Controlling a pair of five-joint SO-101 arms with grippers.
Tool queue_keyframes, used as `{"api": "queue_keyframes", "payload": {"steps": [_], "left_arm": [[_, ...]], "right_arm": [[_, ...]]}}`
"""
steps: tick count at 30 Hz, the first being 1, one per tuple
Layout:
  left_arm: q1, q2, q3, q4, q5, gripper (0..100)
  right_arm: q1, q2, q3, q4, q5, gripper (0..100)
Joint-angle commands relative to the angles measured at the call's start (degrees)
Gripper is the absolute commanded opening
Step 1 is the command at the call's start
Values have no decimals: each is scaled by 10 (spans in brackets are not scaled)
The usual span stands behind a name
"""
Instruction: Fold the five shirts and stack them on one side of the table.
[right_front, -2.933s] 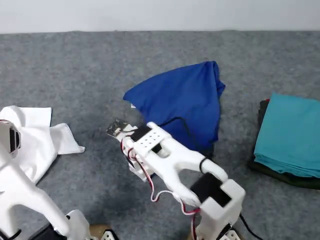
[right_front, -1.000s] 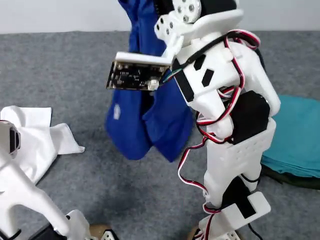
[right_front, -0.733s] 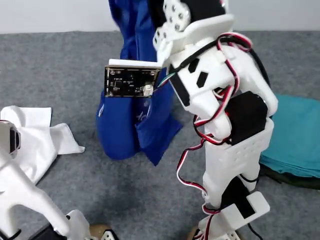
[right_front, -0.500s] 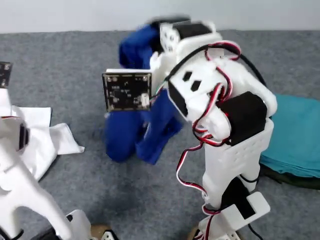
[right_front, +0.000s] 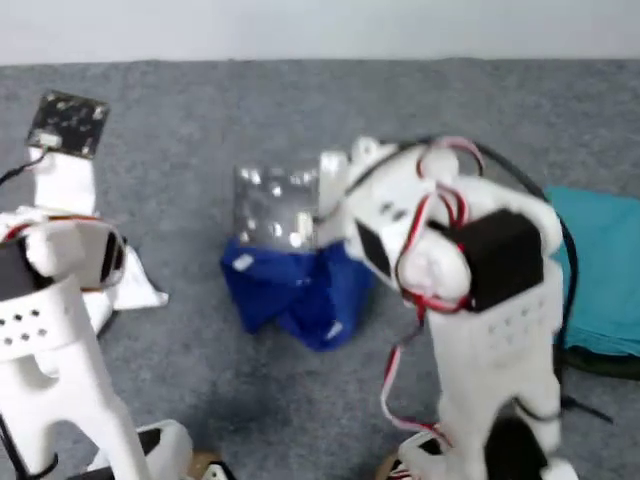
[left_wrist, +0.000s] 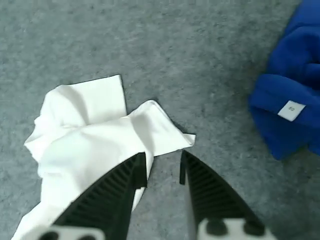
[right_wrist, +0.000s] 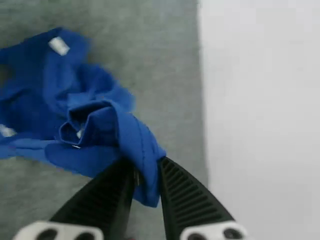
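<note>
A crumpled blue shirt lies bunched on the grey table near its middle. In the right wrist view my right gripper is shut on a fold of this blue shirt, the rest sagging onto the table. A rumpled white shirt lies at the left, partly behind my raised left arm in the high view. My left gripper hovers above the white shirt's edge, slightly open with nothing between its fingers. The blue shirt lies off to one side of it.
A folded teal shirt rests on a dark folded one at the table's right edge. Bare grey table stretches along the back. A white wall rises behind the table.
My right arm has lifted a fold of the blue shirt from the table high into the air. The left arm has swung over the white shirt.
</note>
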Motion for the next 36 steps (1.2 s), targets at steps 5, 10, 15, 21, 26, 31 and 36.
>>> {"api": "queue_keyframes", "payload": {"steps": [5,10,15,21,26,31,36], "left_arm": [[84,74,-1,6,9,119],[167,138,-5,5,-12,144],[196,185,-5,-20,-32,201],[225,212,-5,-61,-32,205],[255,236,-5,-137,-11,203],[259,320,-5,-178,14,203],[258,411,-2,-144,13,201]], "right_arm": [[9,-201,299,20,-20,10],[54,-293,441,-29,-16,10],[172,-379,566,-37,70,10],[298,-501,674,-66,187,10],[348,-578,733,-69,228,10],[349,-611,745,-69,227,10],[351,-615,745,-69,227,10]]}}
